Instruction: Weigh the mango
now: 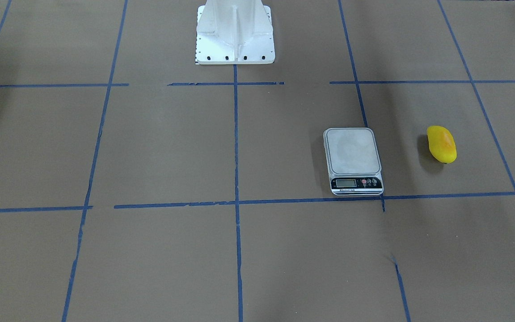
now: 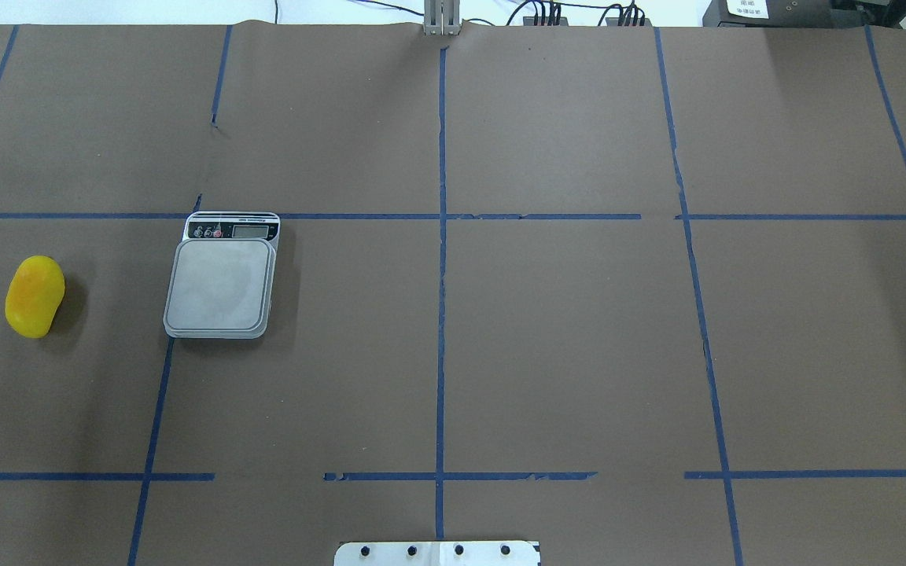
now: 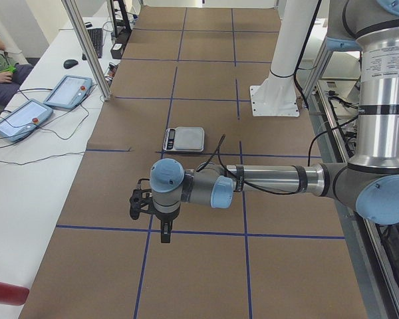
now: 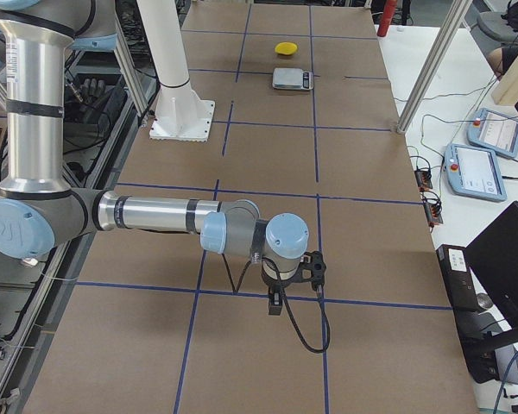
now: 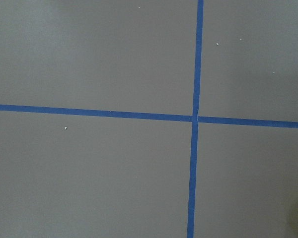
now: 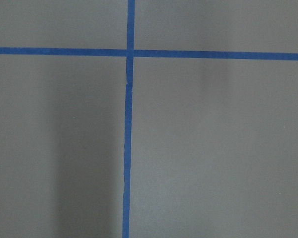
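Note:
The mango (image 1: pixel 441 144) is a small yellow oval fruit with an orange blush. It lies on the brown table beside the scale (image 1: pixel 352 152), a short gap apart. The scale's grey platform is bare. In the overhead view the mango (image 2: pixel 34 296) is at the far left and the scale (image 2: pixel 221 287) is to its right. Both also show far off in the exterior right view, mango (image 4: pixel 286 48) and scale (image 4: pixel 292 78). My left gripper (image 3: pixel 165 232) shows only in the exterior left view and my right gripper (image 4: pixel 276 302) only in the exterior right view. I cannot tell whether either is open or shut. Both wrist views show only bare table and blue tape.
The white robot base (image 1: pixel 235 36) stands at the table's robot-side edge. Blue tape lines divide the brown table into squares. Teach pendants (image 3: pixel 66 92) and cables lie on a white bench beside the table. Aluminium posts (image 4: pixel 432 69) stand along that side.

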### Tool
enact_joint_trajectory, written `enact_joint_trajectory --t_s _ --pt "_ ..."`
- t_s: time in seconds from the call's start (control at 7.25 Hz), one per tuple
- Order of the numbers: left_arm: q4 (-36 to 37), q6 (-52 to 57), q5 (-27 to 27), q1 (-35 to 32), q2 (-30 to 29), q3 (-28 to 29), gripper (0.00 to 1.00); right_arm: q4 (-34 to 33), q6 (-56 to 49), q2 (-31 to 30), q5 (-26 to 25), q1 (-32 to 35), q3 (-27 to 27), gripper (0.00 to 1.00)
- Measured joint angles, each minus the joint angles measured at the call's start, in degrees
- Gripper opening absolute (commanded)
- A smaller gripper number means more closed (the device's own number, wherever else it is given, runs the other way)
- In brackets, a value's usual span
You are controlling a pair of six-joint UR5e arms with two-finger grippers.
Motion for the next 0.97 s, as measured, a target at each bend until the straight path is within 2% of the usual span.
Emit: enact_joint_trajectory --t_s 0.55,0.83,0.97 --pt "-4.9 -0.2 0.0 0.4 1.2 -0.4 1.00 -0.1 0.0 0.0 0.0 0.0 0.0 1.00" --pt "-6.1 -3.5 0.1 4.8 1.2 -2.7 1.00 -0.1 0.0 0.1 0.0 0.0 0.0 1.00" --pt "-9.3 -9.3 0.9 9.0 1.4 -4.1 1.00 -0.1 0.0 0.1 0.0 0.0 0.0 1.00"
